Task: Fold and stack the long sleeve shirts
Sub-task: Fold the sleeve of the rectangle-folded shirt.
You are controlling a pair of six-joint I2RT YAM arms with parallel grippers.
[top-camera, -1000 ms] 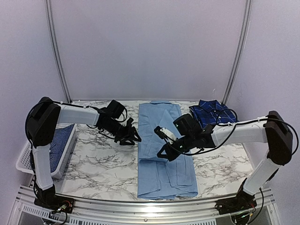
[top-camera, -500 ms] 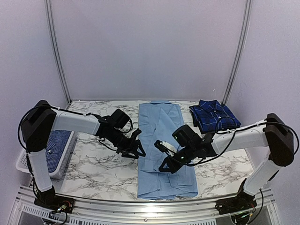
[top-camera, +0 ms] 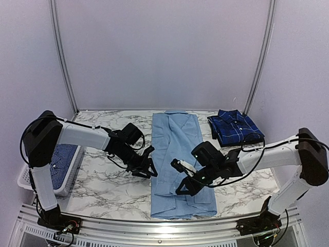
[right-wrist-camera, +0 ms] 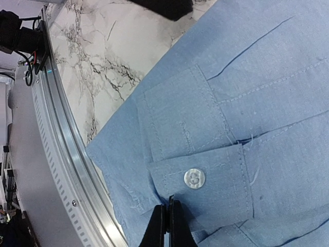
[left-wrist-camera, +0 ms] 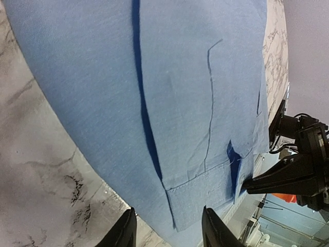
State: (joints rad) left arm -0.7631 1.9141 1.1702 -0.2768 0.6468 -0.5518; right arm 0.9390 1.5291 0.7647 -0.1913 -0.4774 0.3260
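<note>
The plain light blue long sleeve shirt [top-camera: 177, 149] lies flat down the middle of the table, sleeves folded in over the body. My right gripper [top-camera: 181, 189] sits over its near part. In the right wrist view that gripper [right-wrist-camera: 169, 200] is shut, pinching the edge of the buttoned sleeve cuff [right-wrist-camera: 216, 180]. My left gripper [top-camera: 148, 172] hovers just off the shirt's left edge. It is open [left-wrist-camera: 168, 208] with nothing between its fingers, and the hem corner lies ahead of it. The navy plaid shirt [top-camera: 235, 126] lies folded at the back right.
A white basket [top-camera: 24, 179] at the left edge holds a blue-and-white check shirt [top-camera: 64, 157]. The metal rail [top-camera: 154, 227] runs along the near table edge, close to the shirt's hem; it also shows in the right wrist view [right-wrist-camera: 67, 170].
My right gripper has moved toward the near edge, and the sleeve cuff has come along with it. My left gripper has come nearer, along the shirt's left edge.
</note>
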